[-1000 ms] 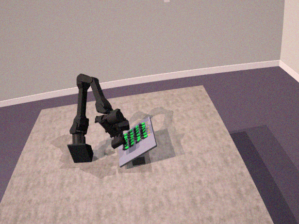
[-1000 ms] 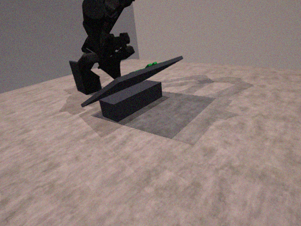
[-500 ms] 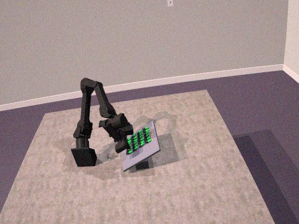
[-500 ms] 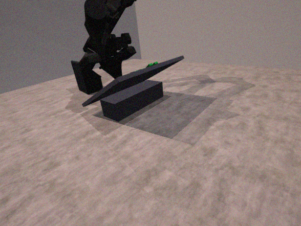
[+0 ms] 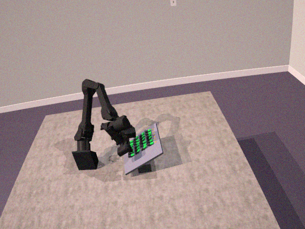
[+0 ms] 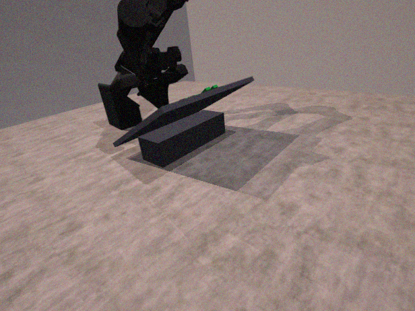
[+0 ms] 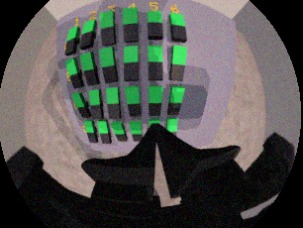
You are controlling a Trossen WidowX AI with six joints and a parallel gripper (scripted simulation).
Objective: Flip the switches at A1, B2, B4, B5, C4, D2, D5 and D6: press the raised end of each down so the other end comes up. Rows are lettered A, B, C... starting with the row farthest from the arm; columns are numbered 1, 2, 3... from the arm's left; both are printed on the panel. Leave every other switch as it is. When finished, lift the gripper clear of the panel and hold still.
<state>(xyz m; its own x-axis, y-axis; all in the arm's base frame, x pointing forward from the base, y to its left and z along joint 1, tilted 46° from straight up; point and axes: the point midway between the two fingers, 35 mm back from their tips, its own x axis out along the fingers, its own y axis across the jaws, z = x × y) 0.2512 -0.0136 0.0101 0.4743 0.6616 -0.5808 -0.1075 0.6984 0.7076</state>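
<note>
The tilted panel (image 5: 148,158) (image 6: 202,104) (image 7: 220,74) carries rows of switches, each with a green far part and a dark near part. In the wrist view A1 (image 7: 72,40), B2 (image 7: 89,67), B4 (image 7: 131,62), B5 (image 7: 155,61), C4 (image 7: 132,100) and D2 (image 7: 103,132) are in sight. Which end of each is raised is hard to tell. My gripper (image 7: 154,126) is shut and empty, its tips low at the nearest row, in front of D5 (image 7: 154,122) and beside D6 (image 7: 171,126). The tips hide the near part of D5; contact cannot be told.
A dark block (image 6: 182,138) supports the panel from below. The arm's base (image 5: 85,160) stands on the table (image 5: 173,198) at the panel's near side. The other switches stand close around the named ones. Orange letters and numbers lie along the panel's far and left sides.
</note>
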